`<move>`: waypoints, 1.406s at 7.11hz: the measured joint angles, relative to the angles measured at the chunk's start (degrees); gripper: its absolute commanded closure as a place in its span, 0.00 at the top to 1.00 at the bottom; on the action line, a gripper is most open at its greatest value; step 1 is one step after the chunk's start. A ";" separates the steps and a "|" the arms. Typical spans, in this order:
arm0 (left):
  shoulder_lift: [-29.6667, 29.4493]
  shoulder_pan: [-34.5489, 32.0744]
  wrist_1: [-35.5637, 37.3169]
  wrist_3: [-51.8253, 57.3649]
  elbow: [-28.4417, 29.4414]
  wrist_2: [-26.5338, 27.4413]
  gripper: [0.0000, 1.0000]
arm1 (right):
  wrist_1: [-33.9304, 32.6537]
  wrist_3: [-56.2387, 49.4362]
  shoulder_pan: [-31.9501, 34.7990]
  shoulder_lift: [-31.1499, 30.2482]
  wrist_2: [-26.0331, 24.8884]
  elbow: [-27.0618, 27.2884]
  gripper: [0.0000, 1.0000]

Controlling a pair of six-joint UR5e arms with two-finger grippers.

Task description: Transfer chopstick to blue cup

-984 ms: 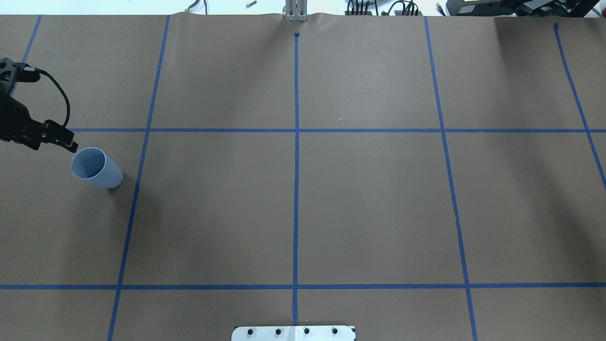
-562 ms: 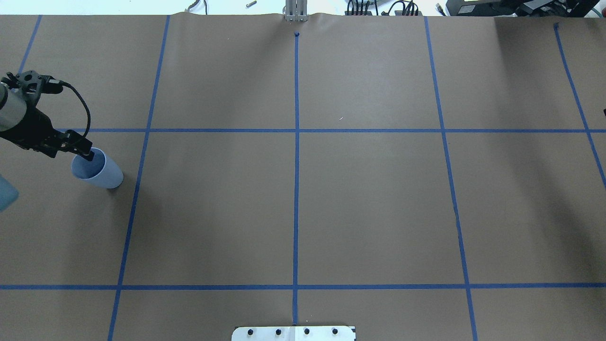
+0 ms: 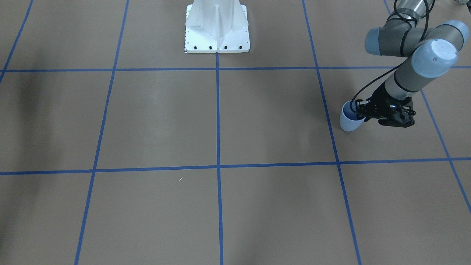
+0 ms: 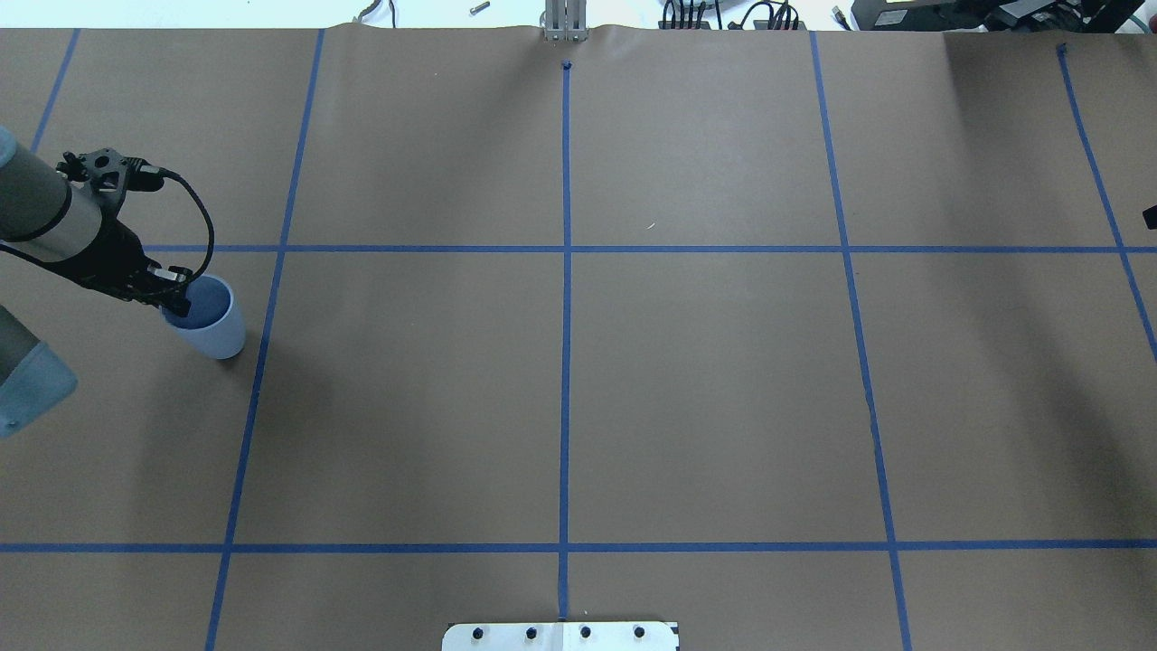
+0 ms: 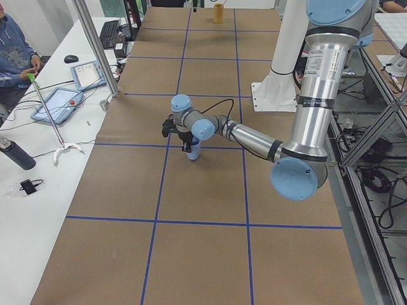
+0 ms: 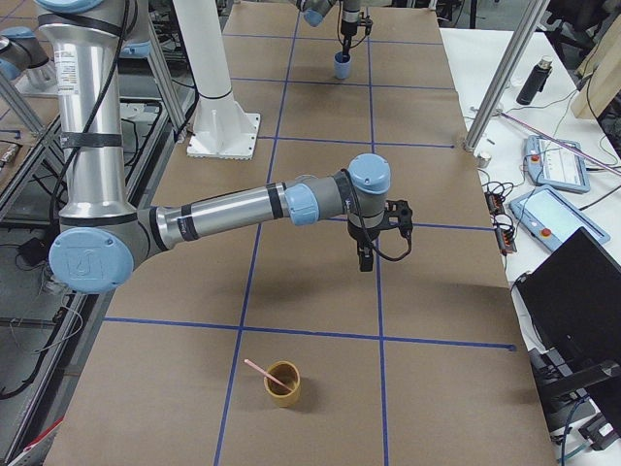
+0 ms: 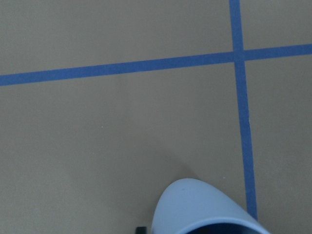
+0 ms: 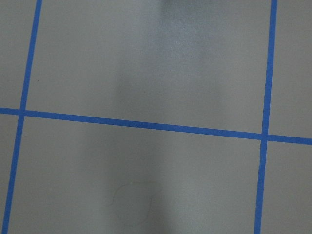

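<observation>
The blue cup [image 4: 215,324] stands on the brown paper at the table's left; it also shows in the front view [image 3: 349,119] and the left wrist view [image 7: 204,209]. My left gripper [image 4: 181,298] is at its rim, fingers reaching into the mouth; I cannot tell if they clamp the wall. One pink chopstick [image 6: 258,370] leans in a tan cup [image 6: 282,382] at the table's right end. My right gripper [image 6: 363,258] points down over bare paper, away from the tan cup. Only a sliver of it shows in the overhead view [image 4: 1150,217], so I cannot tell its state.
The brown paper is marked into squares by blue tape lines [image 4: 566,249]. The robot's white base plate [image 3: 217,33] sits at the middle of the near edge. Tablets and cables lie on side benches beyond the table's far edge [image 6: 558,160].
My left arm has swung right and its fingers have come from beside the cup to inside its rim. The cup's rim has shifted right with them. A sliver of the right gripper has entered at the right edge.
</observation>
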 measured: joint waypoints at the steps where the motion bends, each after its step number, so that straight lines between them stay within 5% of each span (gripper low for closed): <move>1: -2.59 -0.21 1.58 -0.26 -0.38 -1.76 0.00 | 0.00 -0.02 -0.01 0.12 -0.01 -0.05 1.00; 4: -17.36 1.95 4.14 -17.34 1.22 -5.30 0.00 | 0.00 0.05 -0.54 0.34 0.79 -0.19 1.00; 7: -34.05 12.26 3.93 -35.24 9.93 1.17 0.00 | 0.00 0.06 -0.65 0.36 1.18 -0.12 1.00; 10: -37.77 18.14 3.65 -38.08 14.37 8.55 0.12 | 0.00 0.14 -0.65 0.36 1.26 0.22 1.00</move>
